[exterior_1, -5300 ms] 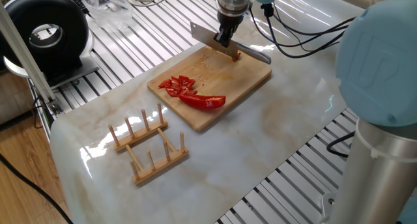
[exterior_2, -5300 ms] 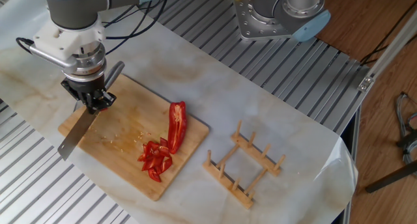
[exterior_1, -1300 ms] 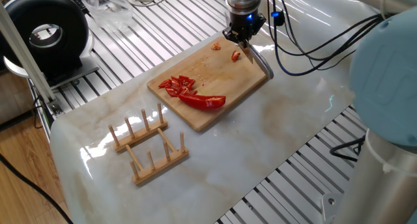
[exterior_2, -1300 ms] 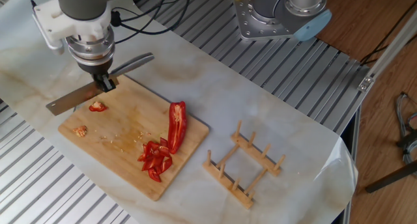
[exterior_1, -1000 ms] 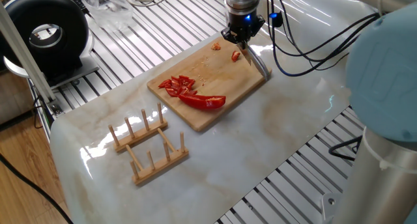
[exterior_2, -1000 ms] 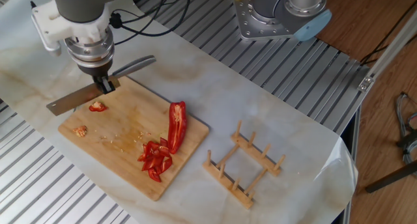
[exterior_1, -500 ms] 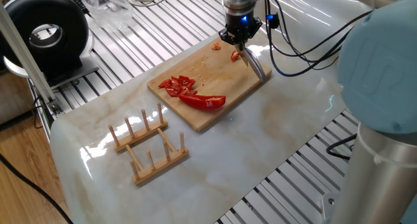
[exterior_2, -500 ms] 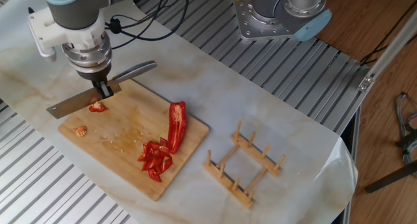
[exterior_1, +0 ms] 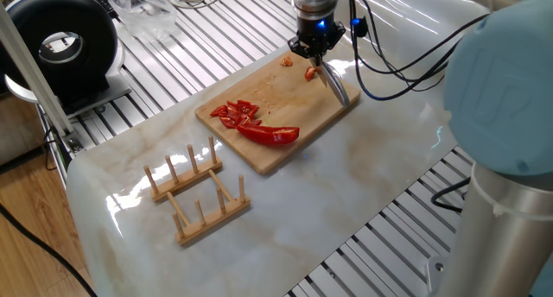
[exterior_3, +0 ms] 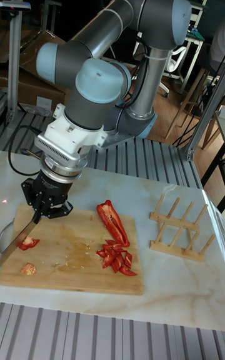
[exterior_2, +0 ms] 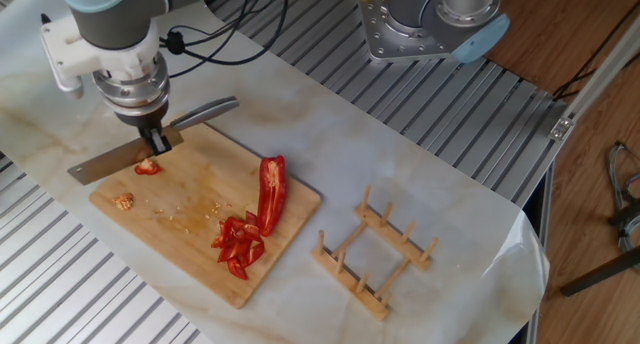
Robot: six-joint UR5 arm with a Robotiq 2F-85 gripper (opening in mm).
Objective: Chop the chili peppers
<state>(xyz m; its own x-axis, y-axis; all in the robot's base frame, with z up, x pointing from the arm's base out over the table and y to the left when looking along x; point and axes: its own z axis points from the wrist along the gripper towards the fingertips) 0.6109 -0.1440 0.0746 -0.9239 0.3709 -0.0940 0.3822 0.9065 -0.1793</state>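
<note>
One fixed view: gripper (exterior_1: 314, 55) pinches a knife (exterior_1: 337, 84) at the cutting board (exterior_1: 321, 116) far edge.

Other fixed view: chili peppers (exterior_2: 255, 217), one long half plus chopped bits, lie mid-board.

Tall view: a stray red bit (exterior_3: 27, 244) lies beside the blade.

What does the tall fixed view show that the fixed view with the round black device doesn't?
Only the tall view shows the arm's grey joints and the room behind. Only the other view shows the round black device. Both show the claw shut on the knife, the cutting board, the chili peppers and the wooden rack.
</note>
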